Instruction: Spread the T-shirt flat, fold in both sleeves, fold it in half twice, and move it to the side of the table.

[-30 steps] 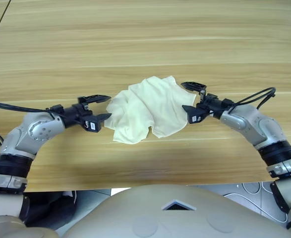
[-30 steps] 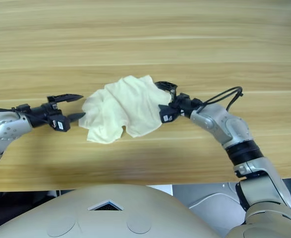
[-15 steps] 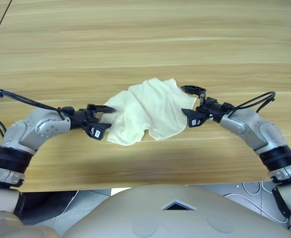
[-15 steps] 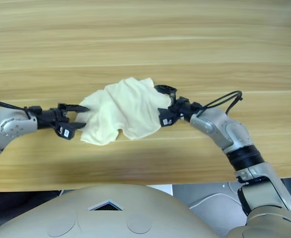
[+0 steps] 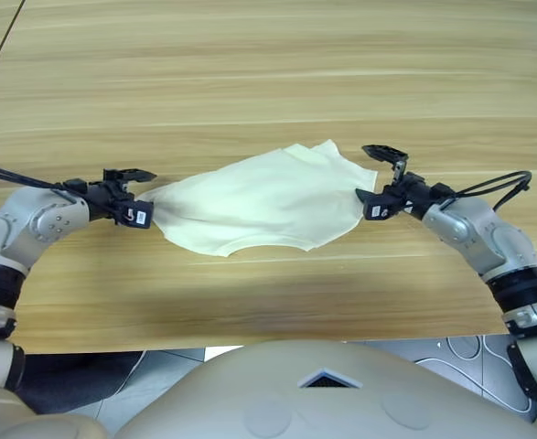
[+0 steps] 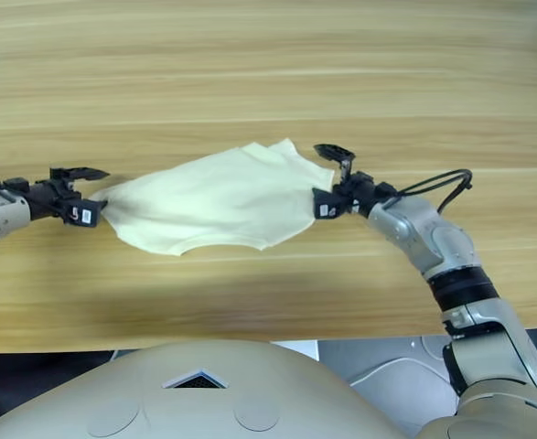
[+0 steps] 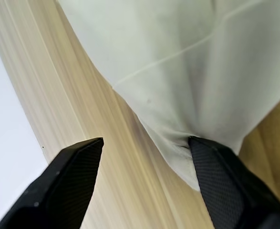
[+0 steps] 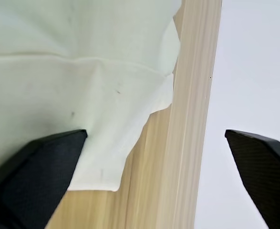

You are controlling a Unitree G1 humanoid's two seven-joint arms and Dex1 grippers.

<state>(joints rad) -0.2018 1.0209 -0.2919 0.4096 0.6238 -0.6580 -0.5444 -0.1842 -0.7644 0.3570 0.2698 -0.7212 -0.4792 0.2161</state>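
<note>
Nearest me, the T-shirt has its curved edge low on the desk, and it's wide now! A second ago it sat bunched in a lump between my arms; I've drawn both arms outward and the cloth has opened into one long, shallow sheet.

At its ends are my left hand and right hand, each touching an end of the shirt. Both are released: fingers apart, nothing clamped. On the left, one finger meets the cloth's edge; on the right, one finger does the same.

Farther off, a corner pokes up at the far side, so I judge it spread but not flat. Sleeves aren't folded yet.

Count: one T-shirt, two hands, one desk, wood grain running on beyond.
</note>
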